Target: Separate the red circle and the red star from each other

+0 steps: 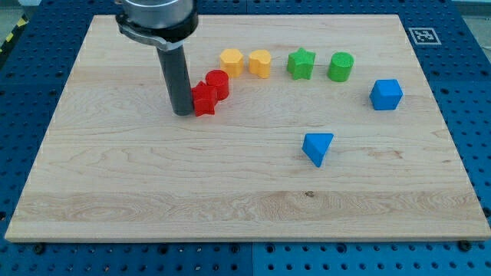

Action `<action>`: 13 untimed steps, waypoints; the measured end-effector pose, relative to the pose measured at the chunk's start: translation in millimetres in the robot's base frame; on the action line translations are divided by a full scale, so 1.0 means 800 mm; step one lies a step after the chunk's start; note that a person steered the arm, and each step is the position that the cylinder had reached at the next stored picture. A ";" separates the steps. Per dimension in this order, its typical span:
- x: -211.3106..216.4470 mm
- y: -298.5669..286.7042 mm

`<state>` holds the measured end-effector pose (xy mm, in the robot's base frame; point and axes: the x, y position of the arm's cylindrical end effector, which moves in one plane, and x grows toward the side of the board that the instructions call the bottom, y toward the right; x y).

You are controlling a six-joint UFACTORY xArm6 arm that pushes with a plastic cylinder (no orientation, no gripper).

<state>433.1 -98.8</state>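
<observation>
The red star point(204, 100) lies at the upper middle-left of the wooden board point(115, 176). The red circle point(218, 83) sits just to its upper right and touches it. My tip point(183, 113) rests on the board right against the left side of the red star. The dark rod rises from there toward the view's top.
A yellow hexagon point(231, 61) and a yellow heart point(260, 63) lie right of the red circle, then a green star point(301, 64) and a green circle point(341, 67). A blue cube point(386, 94) is at the right, a blue triangle point(317, 147) lower middle-right.
</observation>
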 end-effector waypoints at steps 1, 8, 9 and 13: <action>-0.002 -0.027; -0.044 0.064; -0.044 0.064; -0.051 0.067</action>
<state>392.0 -44.9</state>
